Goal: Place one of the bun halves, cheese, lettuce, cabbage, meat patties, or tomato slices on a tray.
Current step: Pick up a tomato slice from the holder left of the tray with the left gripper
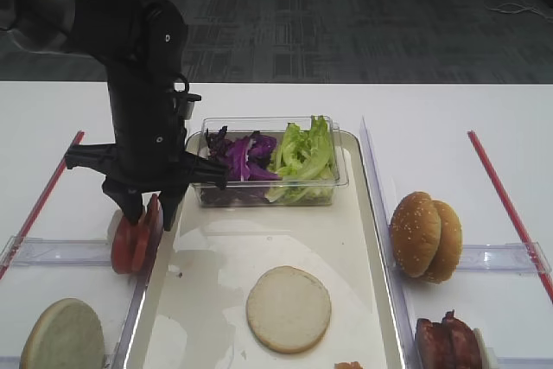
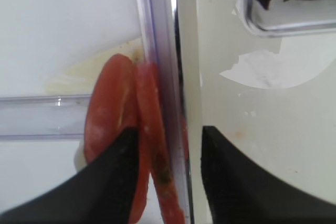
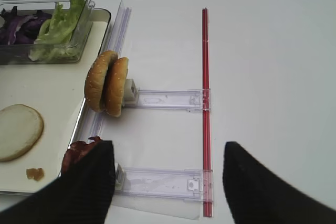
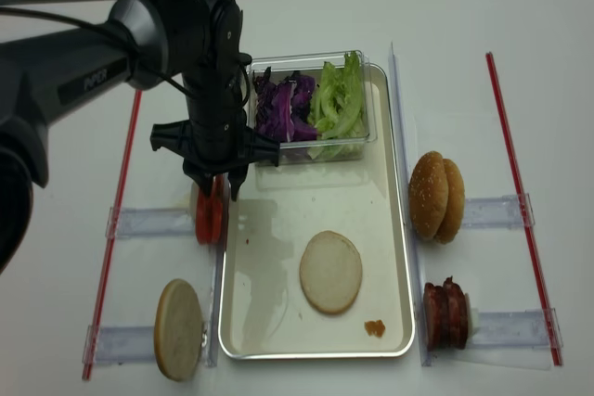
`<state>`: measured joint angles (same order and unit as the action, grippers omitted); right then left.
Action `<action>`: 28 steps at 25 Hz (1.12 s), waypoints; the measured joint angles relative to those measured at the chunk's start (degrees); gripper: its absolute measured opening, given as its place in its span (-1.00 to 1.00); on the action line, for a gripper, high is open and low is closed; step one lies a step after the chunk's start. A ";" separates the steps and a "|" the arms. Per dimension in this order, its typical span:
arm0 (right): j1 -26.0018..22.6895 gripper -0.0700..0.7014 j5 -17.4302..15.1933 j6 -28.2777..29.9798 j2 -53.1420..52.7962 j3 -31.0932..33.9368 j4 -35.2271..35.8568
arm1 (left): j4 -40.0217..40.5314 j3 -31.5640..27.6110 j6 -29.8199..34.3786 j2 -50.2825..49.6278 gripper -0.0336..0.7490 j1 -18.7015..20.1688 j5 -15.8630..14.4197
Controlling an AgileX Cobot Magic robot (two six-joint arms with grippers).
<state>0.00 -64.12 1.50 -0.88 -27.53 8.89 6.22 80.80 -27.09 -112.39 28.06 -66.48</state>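
Tomato slices (image 2: 126,129) stand on edge in a clear holder just outside the tray (image 1: 367,239). They look thin, wet and floppy, so pinch across both flat faces. The left tool (image 2: 170,145) straddles only the one nearest the tray, fingers apart, not yet clamped. No readable writing nearby.

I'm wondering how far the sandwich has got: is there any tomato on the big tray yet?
No. The tray holds only a pale bun half and the salad box; the tomato slices stand outside its left rim.
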 joint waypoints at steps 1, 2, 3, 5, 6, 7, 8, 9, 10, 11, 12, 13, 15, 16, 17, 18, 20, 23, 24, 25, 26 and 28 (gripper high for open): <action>0.00 0.36 0.00 0.00 0.00 0.00 0.00 | 0.00 0.00 0.00 0.00 -0.14 0.00 0.00; 0.00 0.36 0.00 0.00 0.00 0.00 0.00 | 0.03 0.00 0.00 0.00 -0.16 0.00 0.00; 0.00 0.36 0.00 0.00 0.00 0.00 0.00 | 0.03 0.00 0.00 0.00 -0.17 0.00 0.00; 0.00 0.36 0.00 0.00 0.00 0.00 0.00 | 0.03 0.00 0.00 0.00 -0.18 0.00 0.00; 0.00 0.36 0.00 0.00 0.00 0.00 0.00 | 0.03 0.00 0.00 0.00 -0.18 0.00 0.00; 0.00 0.36 0.00 -0.11 0.00 0.00 0.00 | 0.03 0.00 0.00 0.00 -0.19 0.00 0.00; 0.00 0.36 0.00 -0.11 0.00 0.00 0.00 | 0.03 0.00 0.00 0.00 -0.19 0.00 0.00; 0.00 0.36 0.00 -0.11 0.00 0.00 0.00 | 0.03 0.00 0.00 0.00 -0.19 0.00 0.00; 0.00 0.36 0.00 -0.11 0.00 0.00 0.00 | 0.03 0.00 0.00 0.00 -0.19 0.00 0.00; 0.00 0.36 0.00 -0.11 0.00 0.00 0.00 | 0.03 0.00 0.00 0.00 -0.19 0.00 -0.13; 0.00 0.36 0.00 -0.11 0.00 0.00 0.00 | 0.03 0.00 0.00 0.00 -0.19 0.00 -0.27; 0.00 0.36 0.00 -0.11 0.00 0.00 0.00 | 0.03 0.00 0.00 0.00 -0.19 0.00 -0.42; 0.00 0.36 0.00 -0.11 0.00 0.00 0.00 | 0.03 0.00 0.00 0.00 -0.19 0.00 -0.80; 0.00 0.36 0.00 -0.11 0.00 0.00 0.00 | 0.03 0.00 0.00 0.00 -0.19 0.00 -0.90; 0.00 0.36 0.00 -0.11 0.00 0.00 0.00 | 0.03 0.00 0.00 0.00 -0.19 0.00 -0.90; 0.00 0.36 0.00 -0.11 0.00 0.00 0.00 | 0.03 0.00 0.00 0.00 -0.19 0.00 -1.00; 0.00 0.36 0.00 -0.11 0.00 0.00 0.00 | 0.03 0.00 0.00 0.00 -0.23 0.00 -1.13; 0.00 0.36 0.00 -0.11 0.00 0.00 0.00 | 0.03 0.00 0.10 0.00 -0.32 0.00 -1.46; 0.00 0.36 0.00 -0.11 0.00 0.00 0.00 | 0.03 0.00 0.10 0.00 -0.34 0.00 -1.46; 0.00 0.36 0.00 -0.11 0.00 0.00 0.00 | 0.03 0.00 0.10 0.00 -0.36 0.00 -1.46; 0.00 0.36 0.00 -0.11 0.00 0.00 0.00 | 0.03 0.00 0.10 0.00 -0.38 0.00 -1.46; 0.00 0.36 0.00 -0.11 0.00 0.00 0.00 | 0.03 0.00 0.10 0.00 -0.40 0.00 -1.46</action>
<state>0.00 -64.12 1.39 -0.88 -27.53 8.89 6.25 80.80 -26.99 -112.39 28.06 -67.94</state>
